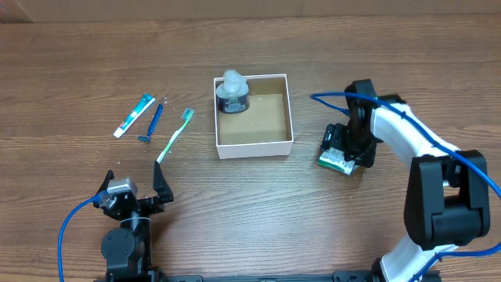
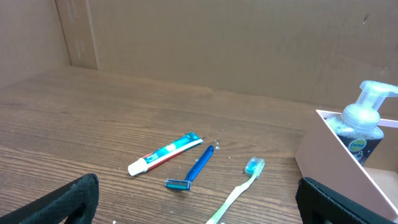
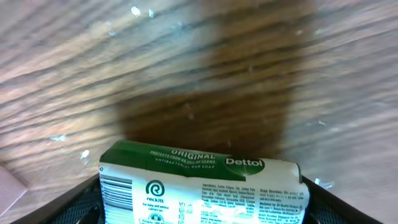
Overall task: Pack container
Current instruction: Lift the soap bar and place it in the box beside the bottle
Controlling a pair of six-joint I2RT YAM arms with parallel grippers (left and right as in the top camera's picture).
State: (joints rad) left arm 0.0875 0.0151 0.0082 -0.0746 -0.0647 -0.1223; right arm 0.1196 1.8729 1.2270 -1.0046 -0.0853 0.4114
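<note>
The container (image 1: 254, 147) is a square, shallow, open-topped box with thin white walls and a matte brown cardboard floor. It sits at the middle of the wood-grain worktop (image 1: 235, 211), between the two arms. In its far-left corner stands a dark round pump bottle with a clear plastic nozzle (image 1: 232, 92).

Left of the box lie three things, apart from one another:
- a glossy white-and-turquoise toothpaste tube (image 1: 134, 115)
- a slim blue plastic razor (image 1: 152, 123)
- a pale green toothbrush (image 1: 174, 135)

To the right of the box, the right tool (image 1: 346, 153) grips a rectangular soap bar in a shiny green-and-white wrapper (image 3: 202, 183). One finger presses against each end. The left tool (image 1: 133, 184) is spread wide near the front edge and holds nothing.
</note>
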